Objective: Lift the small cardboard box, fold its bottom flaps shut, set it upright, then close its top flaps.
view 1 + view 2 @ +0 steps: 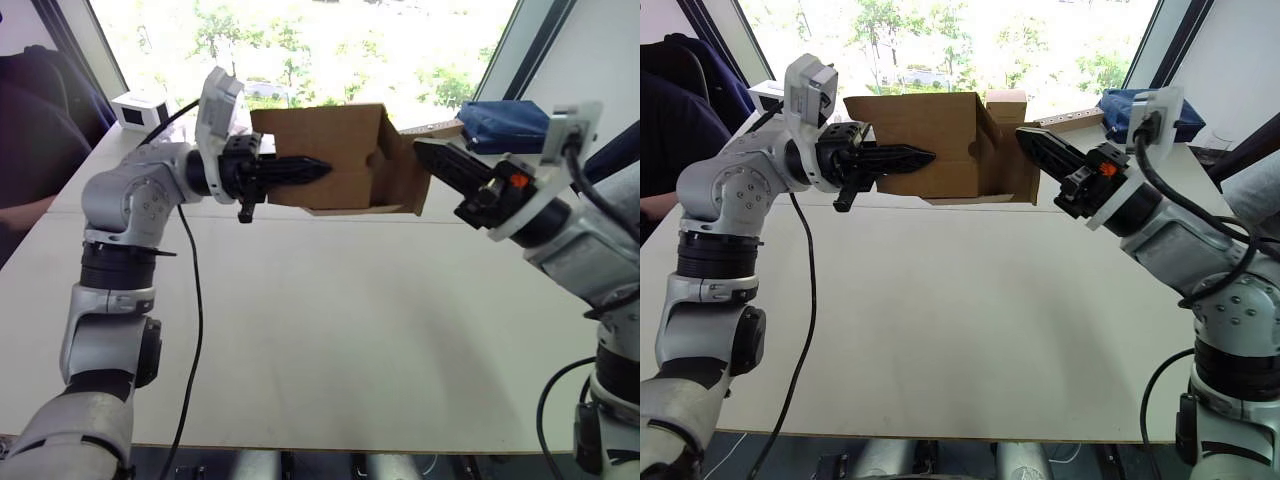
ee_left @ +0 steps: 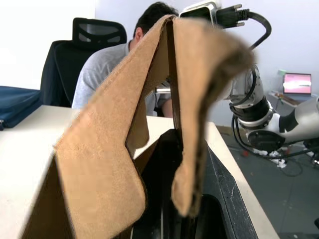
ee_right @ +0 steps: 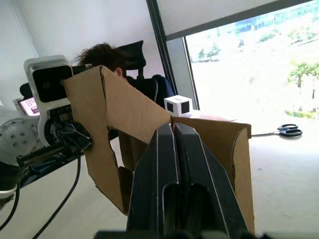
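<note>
The small cardboard box (image 1: 335, 140) hangs on its side above the white table (image 1: 330, 340), between my two arms. My left gripper (image 1: 318, 168) reaches in from the left and is shut on the box's front wall; in the left wrist view the cardboard (image 2: 99, 164) runs between its fingers. The box's end flaps (image 1: 400, 175) on the right side stand partly open. My right gripper (image 1: 422, 150) is shut with nothing between its fingers, and its tip is at those flaps. The right wrist view shows its fingers (image 3: 164, 164) together in front of the box (image 3: 124, 114).
A white cube with a black mark (image 1: 138, 110) sits at the table's far left, and a blue bag (image 1: 505, 125) at the far right. Scissors (image 3: 289, 130) lie on the table by the window. A seated person (image 2: 114, 64) is beyond the table.
</note>
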{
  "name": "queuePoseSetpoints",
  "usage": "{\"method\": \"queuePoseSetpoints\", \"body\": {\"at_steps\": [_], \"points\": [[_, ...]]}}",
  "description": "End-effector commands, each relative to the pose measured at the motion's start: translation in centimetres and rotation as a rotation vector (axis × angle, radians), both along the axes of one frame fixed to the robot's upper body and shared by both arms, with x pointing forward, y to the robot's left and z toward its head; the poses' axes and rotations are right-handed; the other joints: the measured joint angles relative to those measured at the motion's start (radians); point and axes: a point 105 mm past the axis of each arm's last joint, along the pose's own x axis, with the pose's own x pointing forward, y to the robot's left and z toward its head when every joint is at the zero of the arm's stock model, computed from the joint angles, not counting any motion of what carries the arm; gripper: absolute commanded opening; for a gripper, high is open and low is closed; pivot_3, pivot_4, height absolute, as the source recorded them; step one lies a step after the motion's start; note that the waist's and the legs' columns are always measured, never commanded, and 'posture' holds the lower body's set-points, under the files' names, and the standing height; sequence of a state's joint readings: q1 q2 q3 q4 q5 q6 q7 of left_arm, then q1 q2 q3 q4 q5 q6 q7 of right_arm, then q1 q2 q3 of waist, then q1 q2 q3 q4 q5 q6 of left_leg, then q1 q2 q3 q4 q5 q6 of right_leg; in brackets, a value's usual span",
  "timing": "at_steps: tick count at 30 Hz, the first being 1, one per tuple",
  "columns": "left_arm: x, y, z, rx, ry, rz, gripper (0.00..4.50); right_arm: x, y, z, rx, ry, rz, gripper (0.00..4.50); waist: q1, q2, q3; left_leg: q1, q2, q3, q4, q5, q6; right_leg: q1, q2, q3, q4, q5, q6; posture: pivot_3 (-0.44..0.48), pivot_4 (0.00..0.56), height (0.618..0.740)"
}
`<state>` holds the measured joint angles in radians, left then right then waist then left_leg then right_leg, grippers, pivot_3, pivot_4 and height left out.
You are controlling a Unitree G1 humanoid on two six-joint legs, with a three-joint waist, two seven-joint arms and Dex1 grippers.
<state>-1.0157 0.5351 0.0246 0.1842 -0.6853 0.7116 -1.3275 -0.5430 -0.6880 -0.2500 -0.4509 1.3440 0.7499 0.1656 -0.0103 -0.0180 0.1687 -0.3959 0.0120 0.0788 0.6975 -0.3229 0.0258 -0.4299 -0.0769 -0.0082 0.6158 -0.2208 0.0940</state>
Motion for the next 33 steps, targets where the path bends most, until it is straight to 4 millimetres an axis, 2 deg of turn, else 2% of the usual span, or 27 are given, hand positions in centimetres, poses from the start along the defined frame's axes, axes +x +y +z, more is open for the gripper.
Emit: {"method": "queuePoseSetpoints", "body": {"at_steps": [1,11,23,33], "points": [[-0.8,0.0,1.0,-0.012,-0.055,-0.015,0.00,-0.4,0.1,1.3,0.010,-0.064,0.009,0.03,0.000,0.000,0.000,0.000,0.000,0.000,0.000,0.000,0.000,0.000,0.000,0.000,0.000,0.000,0.000,0.000,0.150,0.740],[-0.7,-0.3,0.9,-0.020,-0.046,-0.020,0.00,-1.0,3.0,0.9,0.007,-0.057,0.129,0.03,-0.002,0.000,0.000,0.000,0.000,0.000,0.000,0.000,0.000,0.000,0.000,0.000,0.001,0.000,0.000,0.000,0.150,0.740],[-2.4,-1.2,0.7,-0.045,0.025,-0.103,0.00,-0.7,3.7,0.7,0.022,-0.061,0.145,0.03,-0.002,0.000,0.000,-0.001,0.000,0.000,0.000,0.000,0.000,-0.001,0.000,0.000,0.000,0.000,0.000,0.000,0.150,0.740],[-2.0,-0.9,0.8,-0.040,0.015,-0.071,0.00,-1.0,3.8,0.2,0.010,-0.050,0.159,0.03,-0.002,0.000,0.000,0.000,0.000,0.000,0.000,0.000,0.000,-0.001,0.000,0.000,0.001,0.000,0.000,0.000,0.150,0.740]]}}
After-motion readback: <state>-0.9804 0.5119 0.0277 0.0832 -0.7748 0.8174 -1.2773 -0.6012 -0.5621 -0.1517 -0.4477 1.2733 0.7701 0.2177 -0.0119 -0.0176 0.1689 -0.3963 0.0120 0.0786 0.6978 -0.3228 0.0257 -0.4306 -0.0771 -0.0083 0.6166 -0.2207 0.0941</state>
